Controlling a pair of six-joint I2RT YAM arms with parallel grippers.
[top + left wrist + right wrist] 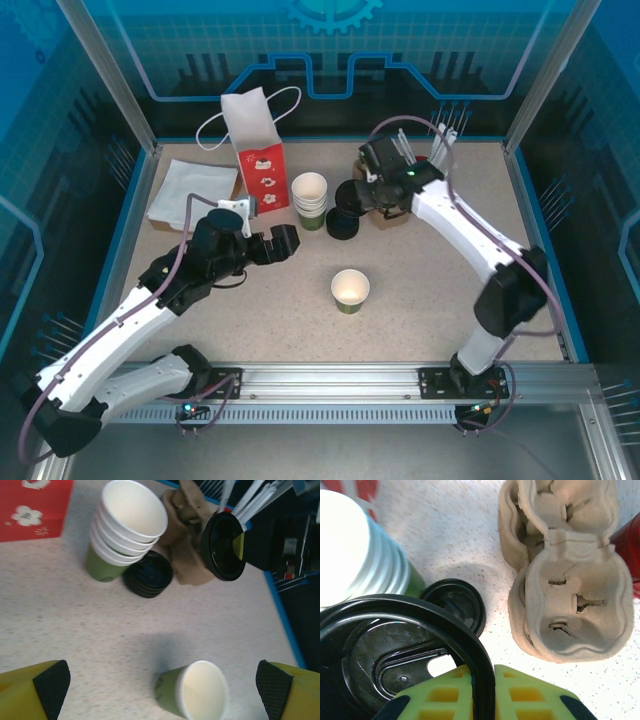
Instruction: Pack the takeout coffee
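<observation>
Gripping lid (370,630): right end effector (482,690) | speckled table (430,300) (beige) | blue-panelled enclosure (330,50)

Bright even overhead light, soft shadows, wrist cams blurry close-up

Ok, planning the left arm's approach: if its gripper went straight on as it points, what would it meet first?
Probably the lone lidless cup, standing upright just ahead of the left gripper, between its open fingers; depth is unclear.

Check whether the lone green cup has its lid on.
Off. The cup stands open, white inside showing; the right gripper holds a black lid apart.
</observation>
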